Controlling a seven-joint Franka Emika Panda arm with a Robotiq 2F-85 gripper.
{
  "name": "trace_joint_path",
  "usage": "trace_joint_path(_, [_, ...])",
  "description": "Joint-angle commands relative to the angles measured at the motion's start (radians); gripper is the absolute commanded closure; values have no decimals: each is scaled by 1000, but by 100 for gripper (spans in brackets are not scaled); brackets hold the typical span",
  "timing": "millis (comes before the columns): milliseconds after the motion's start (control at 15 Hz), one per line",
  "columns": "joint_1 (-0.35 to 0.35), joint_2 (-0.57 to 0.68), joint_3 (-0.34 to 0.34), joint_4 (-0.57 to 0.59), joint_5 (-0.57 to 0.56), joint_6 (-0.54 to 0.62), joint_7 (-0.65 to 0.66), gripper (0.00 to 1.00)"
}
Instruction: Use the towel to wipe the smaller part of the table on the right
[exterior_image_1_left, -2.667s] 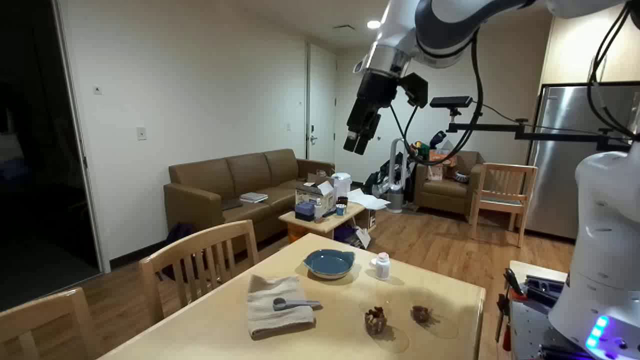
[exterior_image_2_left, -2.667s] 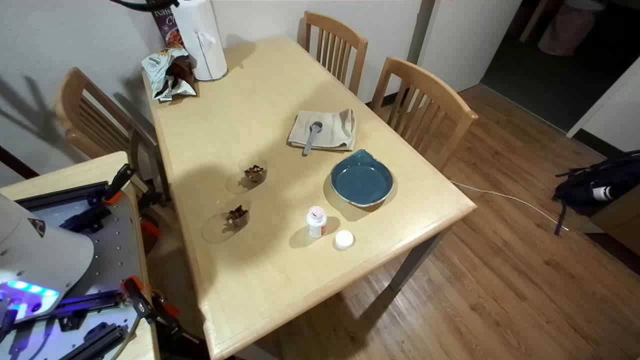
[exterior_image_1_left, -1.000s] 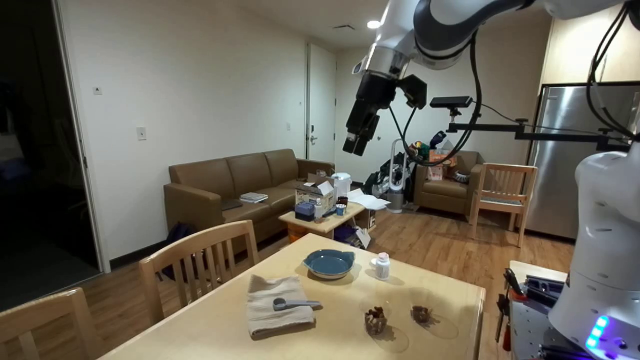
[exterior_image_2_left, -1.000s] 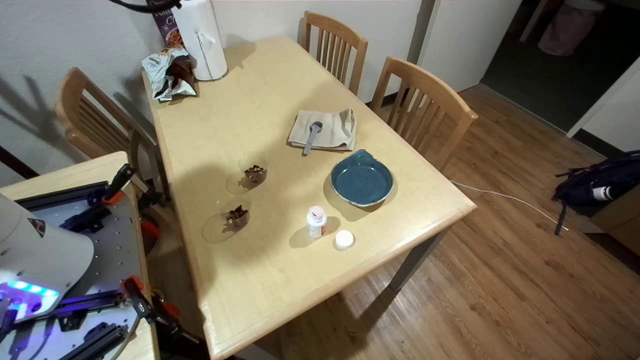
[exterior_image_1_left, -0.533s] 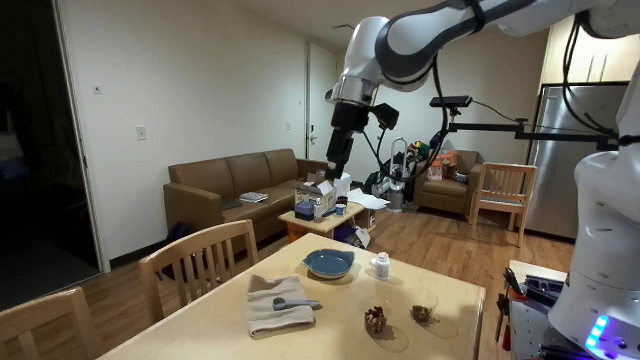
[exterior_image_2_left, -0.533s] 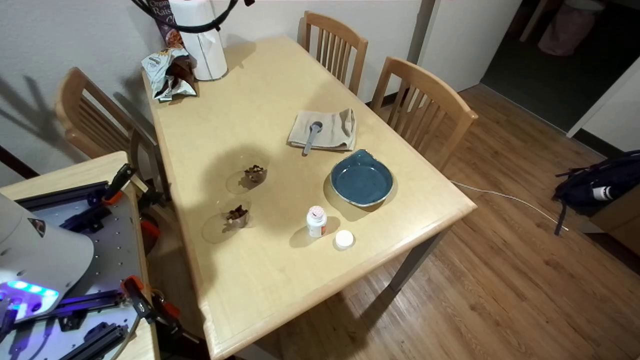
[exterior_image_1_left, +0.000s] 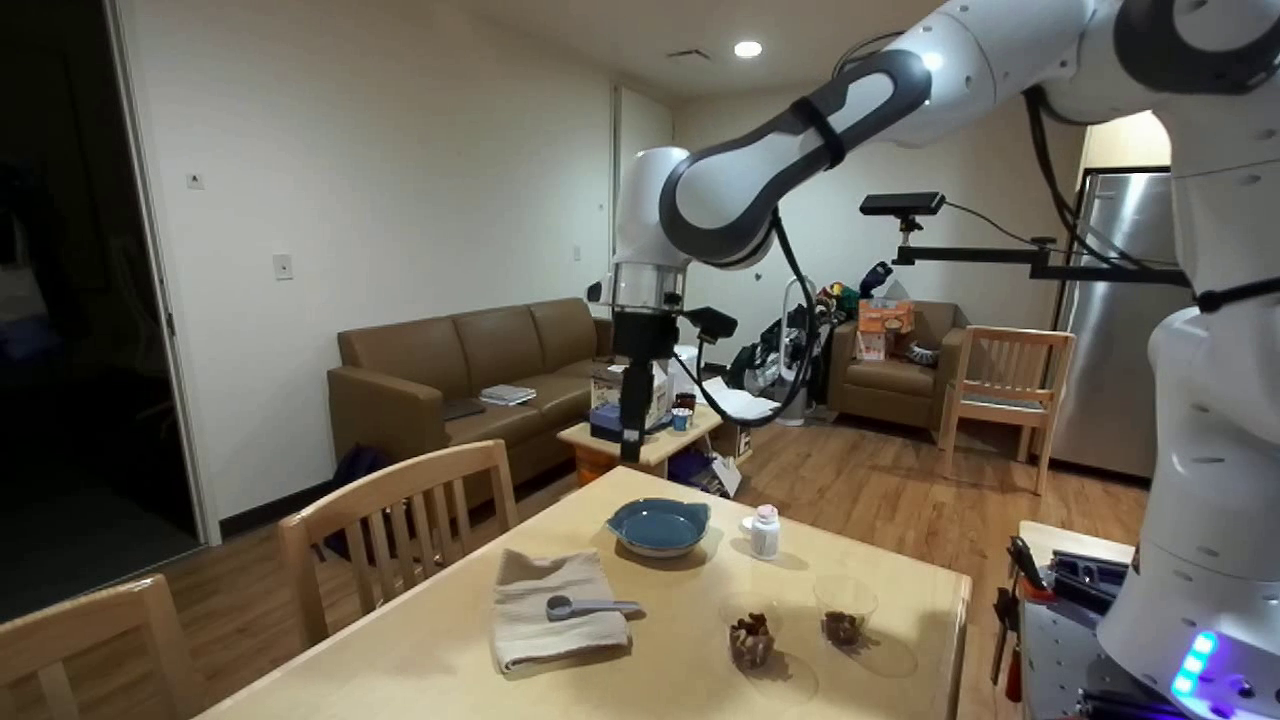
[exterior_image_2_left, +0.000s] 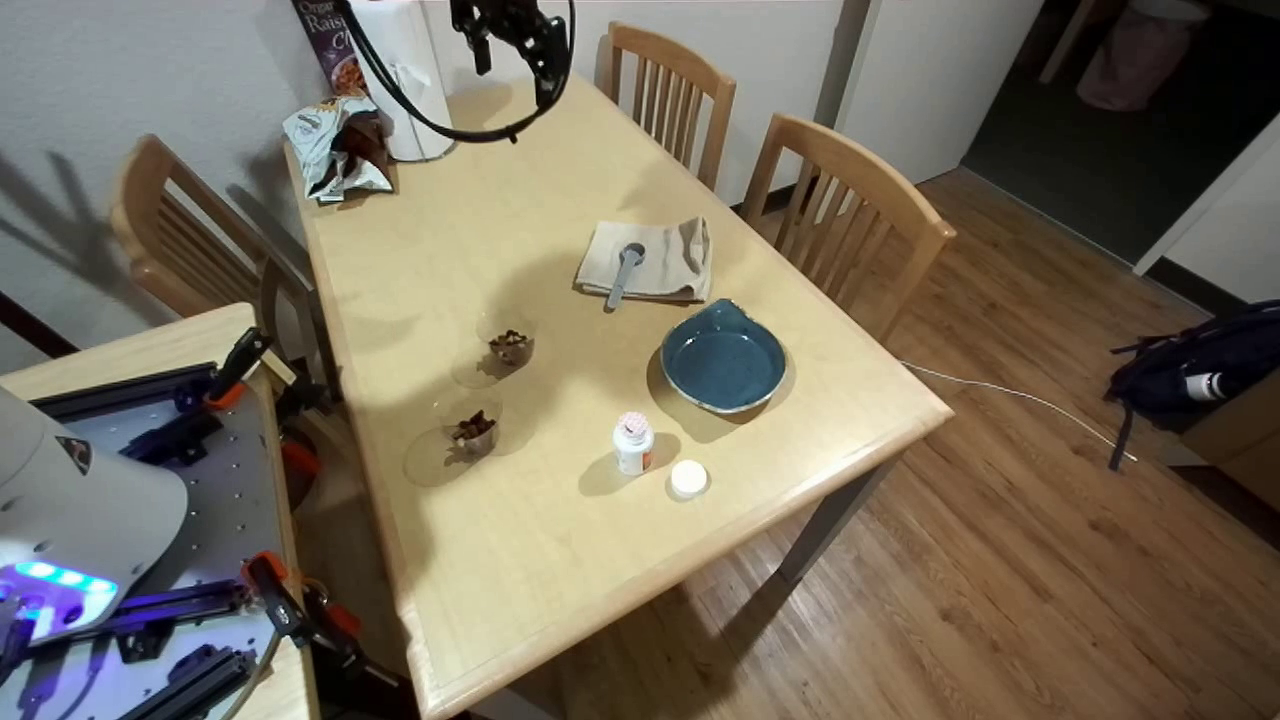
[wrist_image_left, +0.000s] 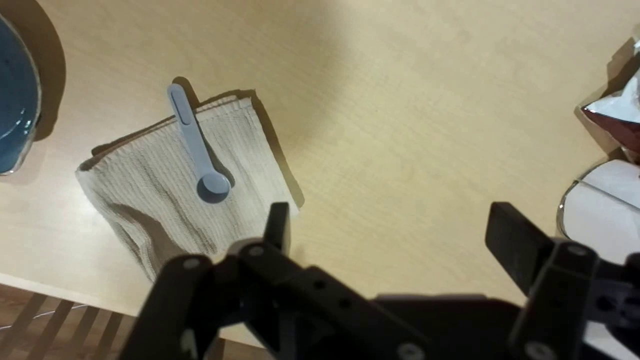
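Observation:
A folded beige towel (exterior_image_1_left: 555, 645) lies on the light wood table (exterior_image_2_left: 570, 570), near the edge by the chairs. It shows in an exterior view (exterior_image_2_left: 672, 268) and at the left of the wrist view (wrist_image_left: 160, 175). A grey scoop (exterior_image_1_left: 600, 606) rests on the towel, its handle reaching past the towel's edge; it also shows in the wrist view (wrist_image_left: 192, 140). My gripper (wrist_image_left: 392, 225) points down, open and empty, above the table. In the wrist view its left finger overlaps the towel's corner. It also shows in both exterior views (exterior_image_1_left: 632, 450) (exterior_image_2_left: 515, 75), apart from the towel.
A blue dish (exterior_image_2_left: 725, 360), a white bottle (exterior_image_2_left: 634, 447) and a white cap (exterior_image_2_left: 688, 479) stand near the towel. Two clear cups with dark bits (exterior_image_2_left: 510, 346) (exterior_image_2_left: 475, 432) stand opposite. A paper towel roll (exterior_image_2_left: 410, 100), snack bag (exterior_image_2_left: 335, 150) and cereal box (exterior_image_2_left: 325, 35) are at one end.
The arm has reached out and down over the table, and the gripper has turned from slanted to pointing down. It has come into view near the paper towel roll. The towel and scoop have not moved.

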Motion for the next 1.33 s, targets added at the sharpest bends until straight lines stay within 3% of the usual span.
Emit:
trace_joint_path(0, [-35,-9,25,24,8,-54,-42,0])
trace_joint_path(67, [-34,-61,20,0,9,-86,20,0])
trace_joint_path(133, [-28,13,23,20,-5,-25,-7,0])
trace_joint_path(267, [-29,-21,20,20,-3,-58,3,0])
trace_joint_path(333, [-25,-11,18,23,-33,-15,-25,0])
trace_joint_path(800, [-42,253,26,112,-144,240,-196,0])
trace_joint_path(1133, [-29,433,11,242,-300,214,-188,0])
trace_joint_path(1200, [-41,378,24,173,-285,244,-164,0])
trace_joint_path(1267, [-40,408,23,195,-294,244,-164,0])
